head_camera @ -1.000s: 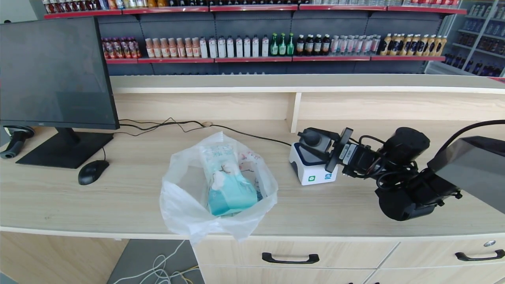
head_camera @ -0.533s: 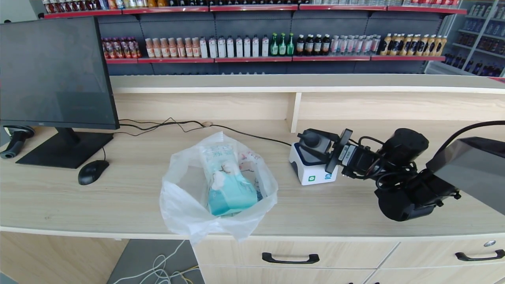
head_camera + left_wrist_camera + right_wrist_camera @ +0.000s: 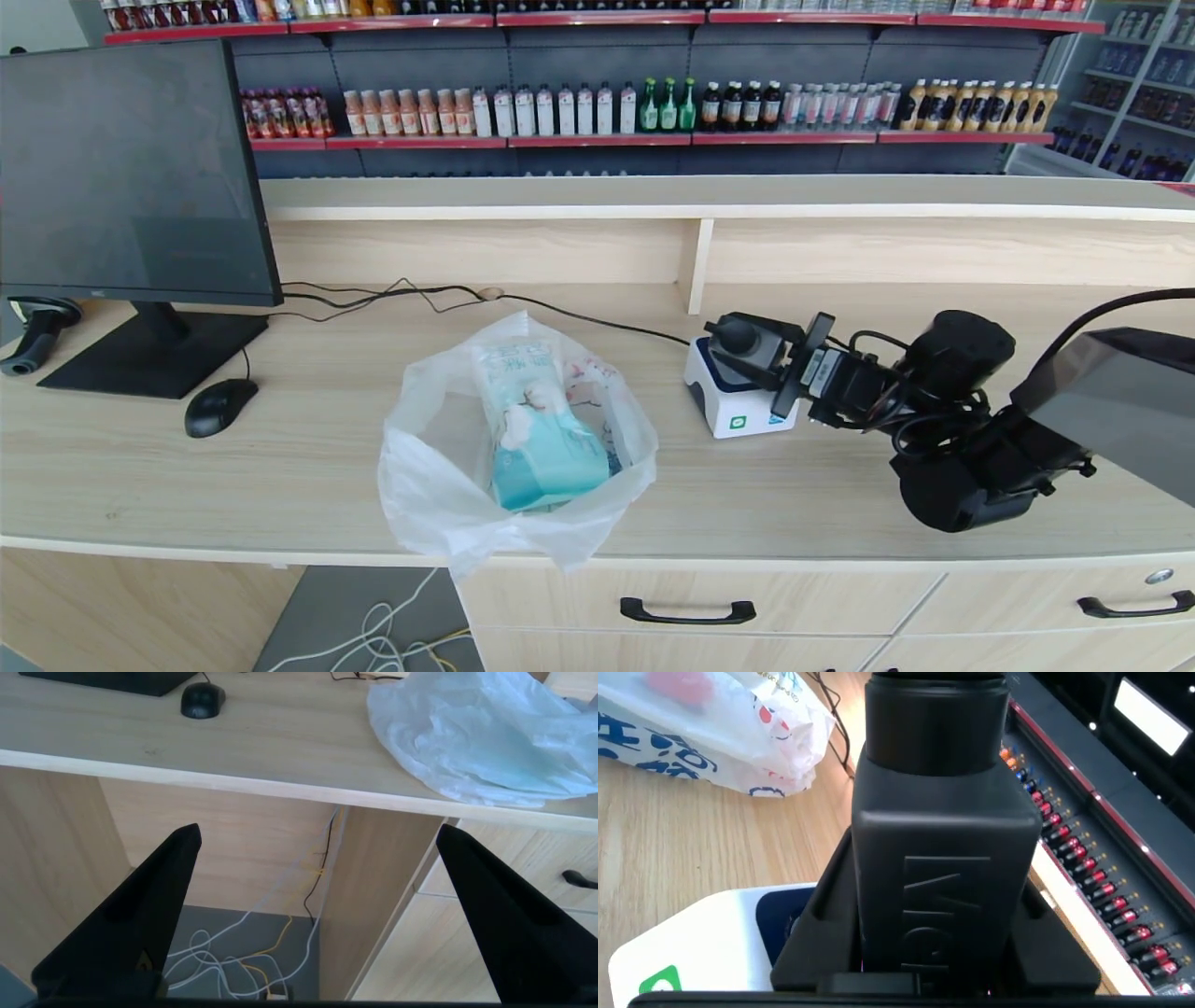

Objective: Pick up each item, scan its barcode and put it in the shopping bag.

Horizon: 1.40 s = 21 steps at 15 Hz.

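Note:
My right gripper (image 3: 752, 353) is shut on a dark boxy item with a round top (image 3: 742, 338), holding it just over the white and blue scanner box (image 3: 738, 415) on the counter. In the right wrist view the black item (image 3: 938, 849) sits between the fingers (image 3: 808, 943), with the scanner box (image 3: 682, 952) below. A white plastic shopping bag (image 3: 420, 467) stands open at the counter's front, left of the scanner, with a teal package (image 3: 546, 448) inside. My left gripper (image 3: 318, 915) hangs open below the counter edge, left of the bag (image 3: 476, 728).
A monitor (image 3: 131, 168), a mouse (image 3: 219, 406) and a handheld scanner (image 3: 37, 331) occupy the counter's left end. The grey panel at the right is part of my right arm. A cable (image 3: 579, 319) runs behind the bag. A raised ledge backs the counter.
My right arm has sunk slightly, bringing the dark item a little lower over the scanner box. The bag and left gripper have not moved.

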### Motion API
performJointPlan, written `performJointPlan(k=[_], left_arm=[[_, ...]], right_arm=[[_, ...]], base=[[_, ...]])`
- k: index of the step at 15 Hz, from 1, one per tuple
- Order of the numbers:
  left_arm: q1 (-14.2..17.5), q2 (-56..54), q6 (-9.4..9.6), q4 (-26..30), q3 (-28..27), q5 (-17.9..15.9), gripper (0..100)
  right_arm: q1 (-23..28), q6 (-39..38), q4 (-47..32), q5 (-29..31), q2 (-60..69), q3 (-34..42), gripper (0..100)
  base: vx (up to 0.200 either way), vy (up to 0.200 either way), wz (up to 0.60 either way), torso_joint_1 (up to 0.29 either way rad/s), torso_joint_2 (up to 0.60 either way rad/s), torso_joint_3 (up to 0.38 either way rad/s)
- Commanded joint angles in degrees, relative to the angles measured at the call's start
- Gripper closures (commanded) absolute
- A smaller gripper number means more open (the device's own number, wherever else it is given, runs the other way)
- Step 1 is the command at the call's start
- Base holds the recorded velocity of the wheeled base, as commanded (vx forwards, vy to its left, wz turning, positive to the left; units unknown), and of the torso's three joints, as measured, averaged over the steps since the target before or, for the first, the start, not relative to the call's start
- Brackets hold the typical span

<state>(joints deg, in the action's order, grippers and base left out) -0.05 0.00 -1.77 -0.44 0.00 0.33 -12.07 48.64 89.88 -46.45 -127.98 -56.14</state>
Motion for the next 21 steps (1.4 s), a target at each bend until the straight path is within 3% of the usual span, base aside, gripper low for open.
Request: performJointPlan(k=[1, 9, 12, 15, 19, 21], left_arm=[[-0.04, 0.0, -0.08, 0.0, 0.0, 0.02, 0], [-0.04, 0.0, -0.17, 0.18, 0.0, 0.02, 0], [-0.04, 0.0, -0.08, 0.26, 0.0, 0.02, 0], [-0.04, 0.0, -0.17, 0.26, 0.0, 0.02, 0], [0.05, 0.0, -0.17, 0.26, 0.0, 0.02, 0], [-0.04, 0.0, -0.17, 0.26, 0.0, 0.02, 0]], right_arm=[[0.12, -0.3, 0.12, 1.18, 3.26, 2.0, 100], [-1.82, -5.31, 0.12, 9.36, 18.55, 15.0, 100], [-1.73, -13.4, 0.12, 15.6, 23.21, 19.93, 100], [-1.82, -26.23, 0.12, 27.81, 24.97, 21.25, 100], [0.38, -35.81, 0.12, 33.53, 26.2, 23.79, 100], [0.73, -39.76, 0.12, 39.68, 27.78, 27.84, 100]], base=[[0.0, 0.0, 0.0, 0.0, 0.0, 0.0], [0.0, 0.0, 0.0, 0.0, 0.0, 0.0], [0.0, 0.0, 0.0, 0.0, 0.0, 0.0], [0.0, 0.0, 0.0, 0.0, 0.0, 0.0], [0.0, 0.0, 0.0, 0.0, 0.0, 0.0], [0.0, 0.0, 0.0, 0.0, 0.0, 0.0]])
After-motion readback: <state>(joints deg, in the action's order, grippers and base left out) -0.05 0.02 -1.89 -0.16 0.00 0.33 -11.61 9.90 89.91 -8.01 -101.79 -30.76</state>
